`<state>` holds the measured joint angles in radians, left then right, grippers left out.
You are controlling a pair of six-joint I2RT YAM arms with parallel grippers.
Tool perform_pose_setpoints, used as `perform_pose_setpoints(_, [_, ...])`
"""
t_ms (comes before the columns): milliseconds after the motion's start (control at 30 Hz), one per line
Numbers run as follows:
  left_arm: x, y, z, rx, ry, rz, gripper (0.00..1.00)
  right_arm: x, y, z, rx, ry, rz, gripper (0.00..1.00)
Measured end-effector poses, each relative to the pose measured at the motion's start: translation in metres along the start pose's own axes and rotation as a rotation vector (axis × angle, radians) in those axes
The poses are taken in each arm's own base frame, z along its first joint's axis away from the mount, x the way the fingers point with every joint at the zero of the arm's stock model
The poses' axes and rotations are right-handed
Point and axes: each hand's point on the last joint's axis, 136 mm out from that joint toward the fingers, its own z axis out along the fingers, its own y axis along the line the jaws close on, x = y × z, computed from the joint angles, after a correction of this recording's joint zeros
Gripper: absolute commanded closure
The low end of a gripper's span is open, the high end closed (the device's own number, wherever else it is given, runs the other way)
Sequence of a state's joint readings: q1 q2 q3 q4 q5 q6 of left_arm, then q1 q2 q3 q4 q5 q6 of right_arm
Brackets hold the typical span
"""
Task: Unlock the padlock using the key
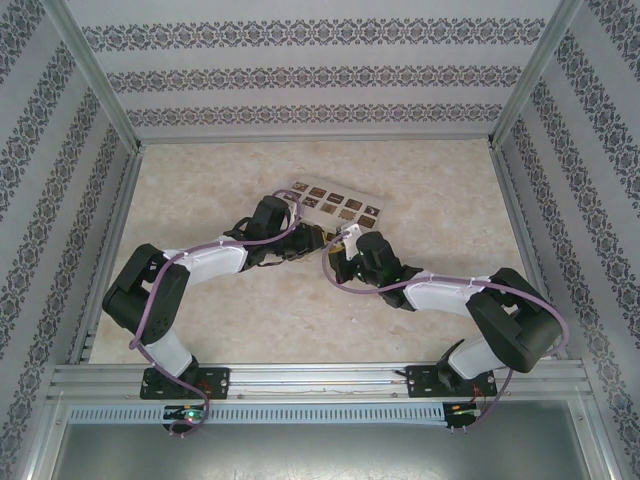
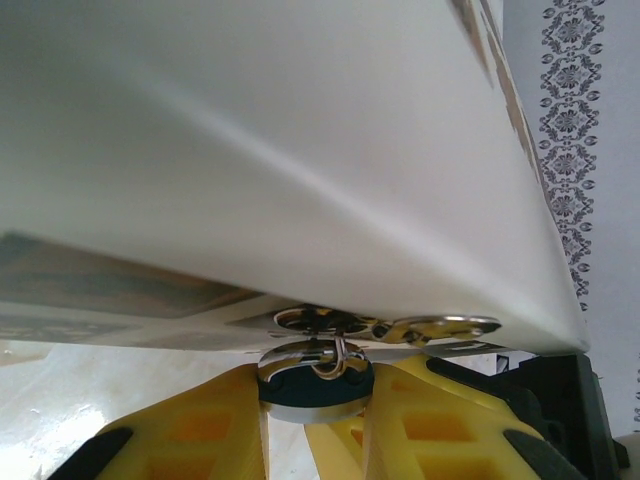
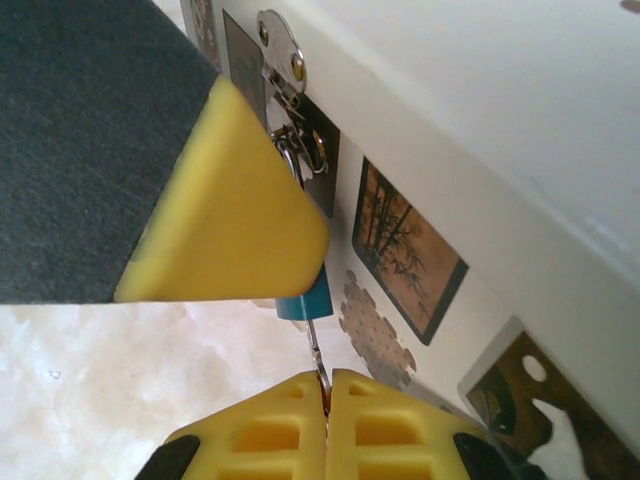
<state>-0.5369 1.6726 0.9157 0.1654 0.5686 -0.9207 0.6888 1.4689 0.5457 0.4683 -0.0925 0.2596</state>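
Arms, both bent inward, met at the white box [image 1: 335, 203]. The left gripper [image 2: 318, 400] pinched the blue padlock [image 2: 300, 388] hanging from the box's hasp [image 2: 430, 328]. The right gripper [image 3: 327, 395], fingers pressed together, nipped the key [image 3: 315, 345], shaft running from fingertips up to the padlock's underside.
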Motion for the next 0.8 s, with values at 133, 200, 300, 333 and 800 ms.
perform_pose_setpoints(133, [-0.001, -0.001, 0.0, 0.002, -0.002, -0.004, 0.75, -0.002, 0.0, 0.001, -0.007, -0.008, 0.009, 1.0])
perform_pose_setpoints(200, [-0.001, -0.001, 0.0, 0.002, -0.003, -0.006, 0.75, -0.003, 0.0, 0.001, -0.012, -0.014, 0.01, 1.0])
perform_pose_setpoints(300, [-0.002, -0.002, 0.0, 0.006, -0.006, -0.008, 0.75, -0.006, -0.001, 0.001, -0.027, -0.027, 0.014, 1.0])
perform_pose_setpoints(333, [-0.003, -0.003, 0.0, 0.009, -0.008, -0.009, 0.75, -0.007, -0.001, 0.001, -0.03, -0.03, 0.017, 1.0])
perform_pose_setpoints(800, [-0.014, -0.012, -0.002, 0.031, -0.044, -0.007, 0.75, -0.026, -0.003, 0.006, -0.081, -0.066, 0.028, 1.0])
